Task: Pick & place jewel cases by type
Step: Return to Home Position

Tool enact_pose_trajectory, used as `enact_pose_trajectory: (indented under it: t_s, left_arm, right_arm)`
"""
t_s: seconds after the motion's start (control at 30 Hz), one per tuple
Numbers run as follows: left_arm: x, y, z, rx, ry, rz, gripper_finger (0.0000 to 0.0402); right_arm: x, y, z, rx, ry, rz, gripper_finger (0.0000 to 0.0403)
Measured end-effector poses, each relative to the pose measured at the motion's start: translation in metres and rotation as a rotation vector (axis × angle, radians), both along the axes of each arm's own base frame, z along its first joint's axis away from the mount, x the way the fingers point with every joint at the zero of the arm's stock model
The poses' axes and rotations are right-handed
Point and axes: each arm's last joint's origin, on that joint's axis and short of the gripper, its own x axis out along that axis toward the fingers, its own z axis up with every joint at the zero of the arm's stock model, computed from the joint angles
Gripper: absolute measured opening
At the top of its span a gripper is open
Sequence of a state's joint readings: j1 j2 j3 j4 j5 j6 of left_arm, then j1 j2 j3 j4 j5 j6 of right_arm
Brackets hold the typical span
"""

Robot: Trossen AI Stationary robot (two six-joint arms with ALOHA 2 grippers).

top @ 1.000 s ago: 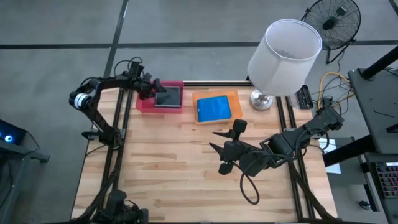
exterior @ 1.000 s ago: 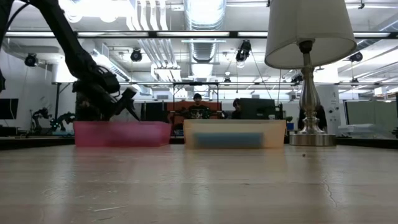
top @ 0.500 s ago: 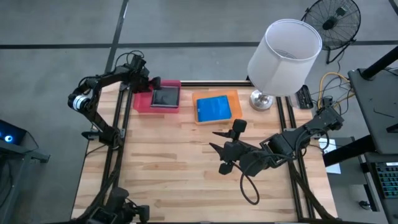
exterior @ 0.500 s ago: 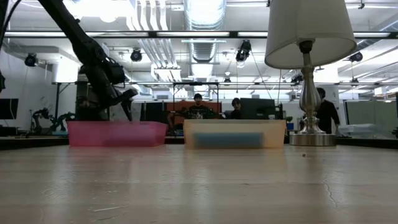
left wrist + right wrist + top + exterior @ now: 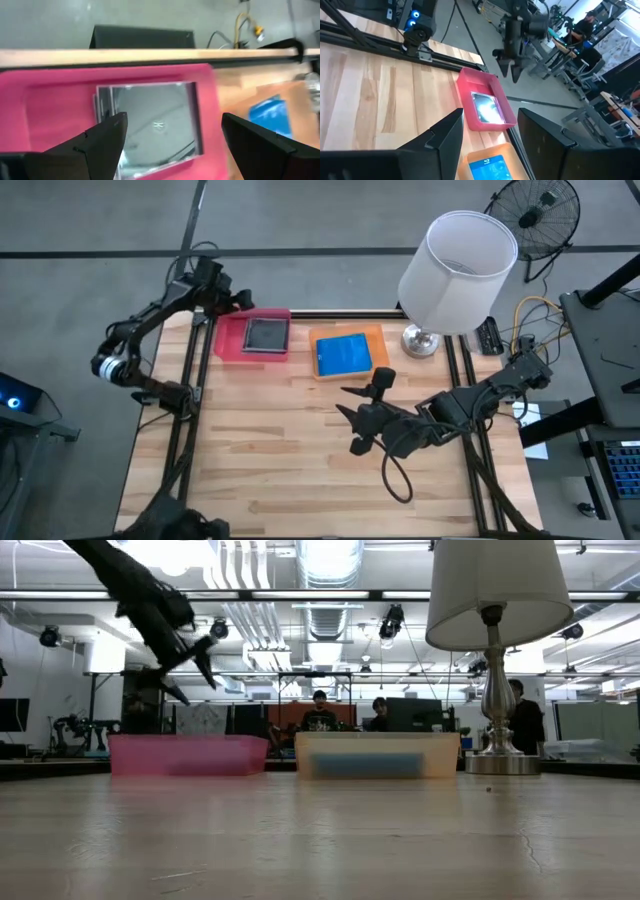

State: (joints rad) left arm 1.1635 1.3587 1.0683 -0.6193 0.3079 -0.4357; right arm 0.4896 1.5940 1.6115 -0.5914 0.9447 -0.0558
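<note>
Pink tray (image 5: 230, 340) at the far side of the table (image 5: 280, 450) has a dark jewel case (image 5: 266, 335) lying flat in it, as I see from above. Just beside it, an orange tray (image 5: 380, 350) holds a blue jewel case (image 5: 343, 355). My left gripper (image 5: 235, 302) hangs past the pink tray's far left corner. The right gripper (image 5: 350, 420) is over mid-table with its jaws spread, near the lamp (image 5: 458, 258).

Low view: the left gripper (image 5: 190, 668) is well above the pink tray (image 5: 185, 755), jaws apart. Blue shows through the wall of the orange tray (image 5: 420, 755).

Left wrist view: my fingers (image 5: 100, 142) stand wide apart over the dark jewel case (image 5: 155, 120), which has more case edges stacked under it.

Right wrist view: its fingers (image 5: 442, 140) are spread. Beyond them the dark jewel case (image 5: 485, 107) lies in the pink tray (image 5: 465, 100).
</note>
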Motion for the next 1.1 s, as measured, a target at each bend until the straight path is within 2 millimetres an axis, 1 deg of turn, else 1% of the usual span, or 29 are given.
enact_pose_trajectory:
  t_s: [0.2, 0.43, 0.53, 0.63, 0.8, 0.87, 0.97, 1.1]
  left_arm:
    - [-0.011, -0.030, 0.033, 0.100, -0.045, -0.008, 0.0307]
    - [-0.020, -0.070, 0.064, 0.196, -0.108, -0.050, 0.0307]
    - [-0.023, -0.085, 0.073, 0.226, -0.143, -0.074, 0.0307]
    - [-0.028, -0.097, 0.079, 0.201, -0.204, -0.087, 0.0307]
    - [-0.030, -0.114, 0.087, 0.185, -0.294, -0.197, 0.0307]
    - [-0.030, -0.119, 0.093, 0.192, -0.314, -0.225, 0.0307]
    - [-0.031, -0.127, 0.109, 0.210, -0.343, -0.268, 0.0307]
    - [-0.032, -0.142, 0.140, 0.269, -0.434, -0.376, 0.0307]
  right_arm:
    - [0.002, -0.002, 0.001, 0.008, -0.018, -0.006, 0.0183]
    - [0.005, 0.000, 0.008, 0.038, -0.085, -0.003, 0.0183]
    - [0.006, 0.000, 0.010, 0.034, -0.100, 0.003, 0.0183]
    - [0.006, 0.001, 0.011, 0.043, -0.119, 0.003, 0.0183]
    - [0.007, 0.001, 0.014, 0.057, -0.145, 0.003, 0.0183]
    - [0.007, 0.002, 0.014, 0.060, -0.151, 0.004, 0.0183]
    - [0.007, 0.002, 0.014, 0.064, -0.154, 0.004, 0.0183]
    - [0.009, 0.003, 0.019, 0.103, -0.202, 0.028, 0.0183]
